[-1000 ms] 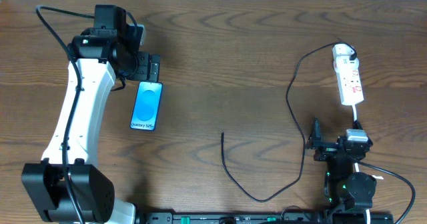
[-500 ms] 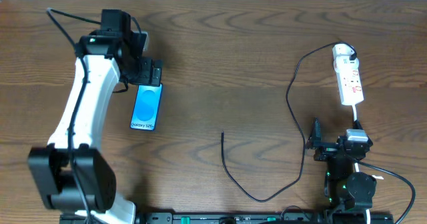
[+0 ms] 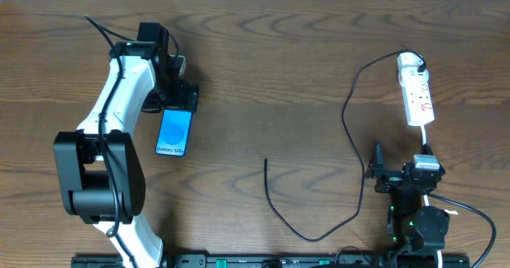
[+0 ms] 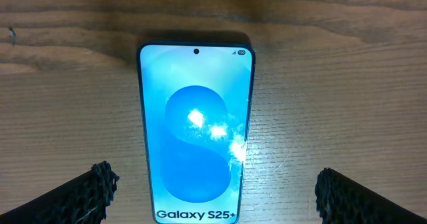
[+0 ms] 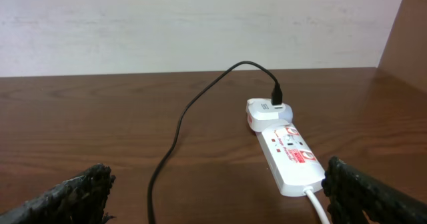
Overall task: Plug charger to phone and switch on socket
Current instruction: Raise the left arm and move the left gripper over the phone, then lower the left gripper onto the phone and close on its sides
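The phone [image 3: 175,131] lies flat at the table's left, screen lit blue with "Galaxy S25+". My left gripper [image 3: 182,100] is open above its far end. In the left wrist view the phone [image 4: 196,131] fills the middle and the gripper [image 4: 217,197] has its fingers wide on either side, touching nothing. The charger cable [image 3: 351,124] runs from the plug block [image 3: 409,61] in a long loop to its free tip [image 3: 265,162] mid-table. The socket [image 3: 418,96] lies at the right. My right gripper [image 3: 401,163] is open and empty just short of it.
In the right wrist view the right gripper [image 5: 220,194] is open, with the socket [image 5: 288,154] ahead on the right, the cable [image 5: 180,127] ahead on the left and the thick white cord [image 5: 317,204] by the right finger. A pale wall stands behind the table.
My left arm has swung, and its gripper has moved right and toward the phone, now over its far end. The right arm, cable and socket have not moved.
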Robot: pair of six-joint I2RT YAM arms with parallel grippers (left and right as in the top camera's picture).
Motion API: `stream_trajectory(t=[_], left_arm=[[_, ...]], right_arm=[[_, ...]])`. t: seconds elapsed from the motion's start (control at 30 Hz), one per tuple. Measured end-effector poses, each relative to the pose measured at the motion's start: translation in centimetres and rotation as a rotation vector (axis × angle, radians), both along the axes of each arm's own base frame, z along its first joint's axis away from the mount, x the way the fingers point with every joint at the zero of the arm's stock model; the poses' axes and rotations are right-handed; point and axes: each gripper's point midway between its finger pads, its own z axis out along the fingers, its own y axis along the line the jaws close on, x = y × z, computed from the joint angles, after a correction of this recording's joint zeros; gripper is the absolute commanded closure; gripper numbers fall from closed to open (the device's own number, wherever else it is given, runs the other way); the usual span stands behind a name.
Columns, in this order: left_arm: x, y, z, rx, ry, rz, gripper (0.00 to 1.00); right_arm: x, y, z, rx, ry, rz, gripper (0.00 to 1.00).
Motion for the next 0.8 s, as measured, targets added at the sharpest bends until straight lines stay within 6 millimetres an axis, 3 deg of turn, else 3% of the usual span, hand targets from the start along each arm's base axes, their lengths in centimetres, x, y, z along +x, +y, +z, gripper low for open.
stream_trajectory(t=[0.57,0.8], left_arm=[[-0.1,0.9,-0.5,0.055,0.013,0.004,0.02],[-1.4,1.0,-2.4,0.057,0.048,0.004,0.02]], right_arm=[[0.0,0.0,0.0,0.0,0.0,0.0,0.01],[0.0,0.0,0.0,0.0,0.0,0.0,0.01]])
